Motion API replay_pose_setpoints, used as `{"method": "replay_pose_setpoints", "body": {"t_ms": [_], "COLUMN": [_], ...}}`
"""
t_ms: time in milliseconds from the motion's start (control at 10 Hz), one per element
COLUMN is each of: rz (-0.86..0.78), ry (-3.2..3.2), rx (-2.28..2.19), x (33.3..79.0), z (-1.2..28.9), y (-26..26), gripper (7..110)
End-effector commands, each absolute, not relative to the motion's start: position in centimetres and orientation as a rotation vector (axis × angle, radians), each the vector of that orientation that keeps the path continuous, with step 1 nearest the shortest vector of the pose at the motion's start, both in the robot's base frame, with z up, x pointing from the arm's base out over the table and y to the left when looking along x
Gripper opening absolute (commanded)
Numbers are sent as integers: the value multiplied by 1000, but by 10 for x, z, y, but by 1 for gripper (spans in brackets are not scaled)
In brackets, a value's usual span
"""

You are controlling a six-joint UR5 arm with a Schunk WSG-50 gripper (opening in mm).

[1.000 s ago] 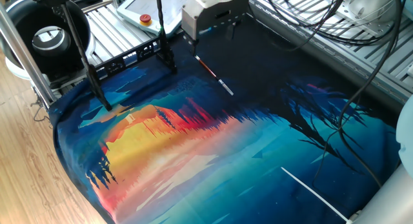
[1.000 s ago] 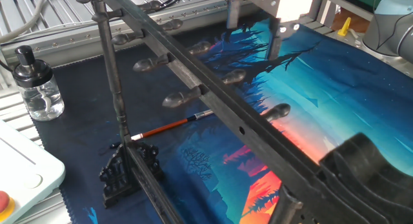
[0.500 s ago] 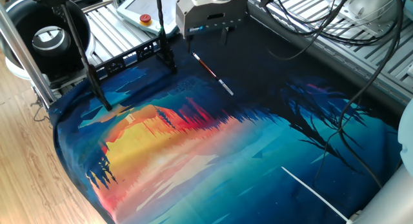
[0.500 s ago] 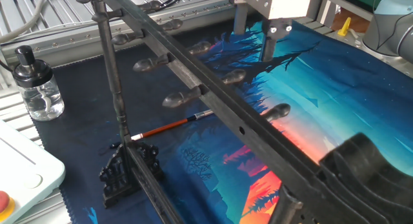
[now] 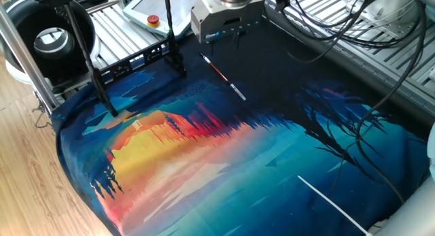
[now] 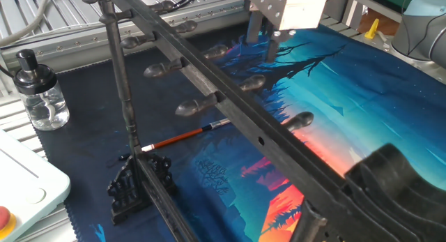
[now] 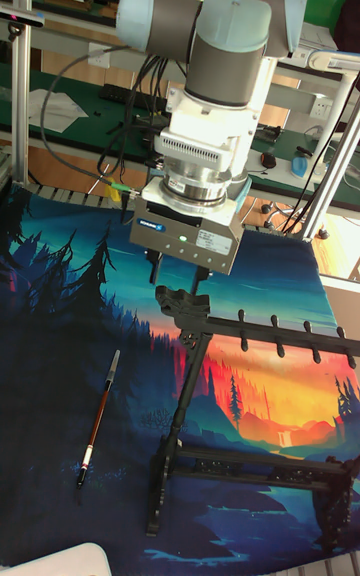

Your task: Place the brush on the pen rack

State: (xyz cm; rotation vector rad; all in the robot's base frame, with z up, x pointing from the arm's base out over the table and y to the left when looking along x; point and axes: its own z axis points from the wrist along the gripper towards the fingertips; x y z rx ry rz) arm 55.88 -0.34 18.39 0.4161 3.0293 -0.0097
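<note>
The brush (image 5: 221,75) lies flat on the dark part of the printed mat, its whitish end pointing toward the mat's middle; it also shows in the other fixed view (image 6: 185,137) and the tall view (image 7: 97,420). My gripper (image 5: 223,37) hangs a little above the brush's far end, open, with nothing between its fingers (image 6: 265,38) (image 7: 178,274). The pen rack (image 5: 132,61) is a black frame with a notched low bar, standing just left of the brush. In the other fixed view the pen rack (image 6: 265,137) crosses in front of the brush. In the tall view the pen rack (image 7: 270,333) stands right of the brush.
A long white strip (image 5: 329,203) shows in front of the mat's near right. A glass spray bottle (image 6: 38,88) stands on the mat's edge. A white pendant with a red button (image 5: 153,20) sits behind the rack. Loose black cables (image 5: 353,32) hang over the ribbed rails.
The gripper has turned about its vertical axis above the brush's far end, so its fingers stand at a new angle. The brush and rack have not moved.
</note>
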Motion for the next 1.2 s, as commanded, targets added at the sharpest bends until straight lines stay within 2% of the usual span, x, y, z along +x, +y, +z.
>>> {"method": "replay_pose_setpoints", "body": {"t_ms": [0, 500, 700, 900, 1100], "rz": [-60, -20, 22, -80, -37], "ry": [2984, 2933, 2926, 2951, 2965], "rx": [353, 388, 383, 315, 284], "x": [566, 567, 571, 564, 563], "z": [179, 159, 159, 159, 158], "y": [-20, -5, 8, -8, -2], "gripper": [7, 7, 7, 7, 7]}}
